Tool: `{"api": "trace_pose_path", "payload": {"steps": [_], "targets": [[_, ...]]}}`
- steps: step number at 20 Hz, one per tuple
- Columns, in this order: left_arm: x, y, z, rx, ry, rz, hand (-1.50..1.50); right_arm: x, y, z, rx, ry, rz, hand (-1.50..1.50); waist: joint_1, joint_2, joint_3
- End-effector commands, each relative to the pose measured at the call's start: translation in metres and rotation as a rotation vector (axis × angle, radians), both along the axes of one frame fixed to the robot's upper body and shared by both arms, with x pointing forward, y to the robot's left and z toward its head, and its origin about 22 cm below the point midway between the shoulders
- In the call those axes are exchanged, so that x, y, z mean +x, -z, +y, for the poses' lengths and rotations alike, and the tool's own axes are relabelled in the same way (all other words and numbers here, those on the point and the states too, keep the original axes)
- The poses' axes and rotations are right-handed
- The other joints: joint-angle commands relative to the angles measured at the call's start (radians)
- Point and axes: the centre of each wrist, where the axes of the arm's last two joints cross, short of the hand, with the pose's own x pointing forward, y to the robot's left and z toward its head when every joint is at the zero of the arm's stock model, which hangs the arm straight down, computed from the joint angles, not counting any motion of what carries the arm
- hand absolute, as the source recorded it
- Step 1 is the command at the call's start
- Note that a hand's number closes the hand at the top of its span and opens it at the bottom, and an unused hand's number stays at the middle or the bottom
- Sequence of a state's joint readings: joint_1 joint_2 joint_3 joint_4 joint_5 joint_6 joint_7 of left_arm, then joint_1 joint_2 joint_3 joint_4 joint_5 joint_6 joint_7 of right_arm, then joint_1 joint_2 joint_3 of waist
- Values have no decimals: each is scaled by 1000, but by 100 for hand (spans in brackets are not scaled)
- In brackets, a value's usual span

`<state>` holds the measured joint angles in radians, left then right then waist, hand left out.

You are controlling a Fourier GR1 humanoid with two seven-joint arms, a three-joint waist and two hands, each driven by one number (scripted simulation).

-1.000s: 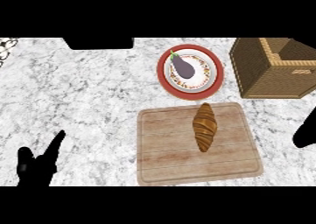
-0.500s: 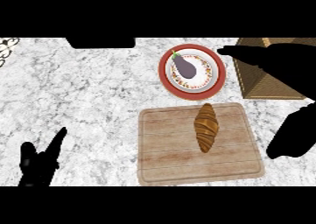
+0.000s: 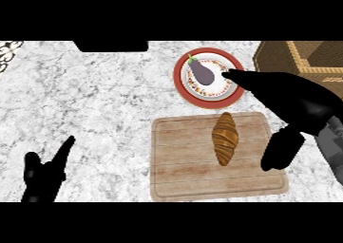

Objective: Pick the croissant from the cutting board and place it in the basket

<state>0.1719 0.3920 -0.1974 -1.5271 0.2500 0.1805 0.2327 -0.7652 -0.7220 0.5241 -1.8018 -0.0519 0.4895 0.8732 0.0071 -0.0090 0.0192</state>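
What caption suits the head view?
Open right robot hand beside the croissant on the cutting board, basket behind.

A single head view looks steeply down on the marble tabletop from the near side, fairly close, with the forearms entering from its near and right edges.

left robot hand: low, fingers up | right robot hand: spread wide
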Motion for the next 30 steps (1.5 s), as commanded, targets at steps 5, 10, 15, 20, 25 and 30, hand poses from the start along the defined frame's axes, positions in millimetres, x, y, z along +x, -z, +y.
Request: {"api": "trace_pose_path", "payload": {"steps": [5,10,15,20,25,30], "targets": [[-4,14,2,-13,-17,71,0,2,55,-11,-30,28,33,-150,-5,10,-19],[-6,30,13,-18,-9,58,0,8,64,12,-14,26,20,-150,-2,11,-20],[4,3,9,-13,-24,77,0,-3,85,-8,-12,35,1,-150,-8,9,-19],[5,13,8,-8,0,66,0,15,98,16,5,54,-8,-150,-1,11,-19],[6,11,17,-21,-4,58,0,16,121,14,-14,22,11,-150,0,12,-19],[-9,29,-8,-19,5,75,0,19,134,14,-82,19,54,-150,-2,11,-20]]}}
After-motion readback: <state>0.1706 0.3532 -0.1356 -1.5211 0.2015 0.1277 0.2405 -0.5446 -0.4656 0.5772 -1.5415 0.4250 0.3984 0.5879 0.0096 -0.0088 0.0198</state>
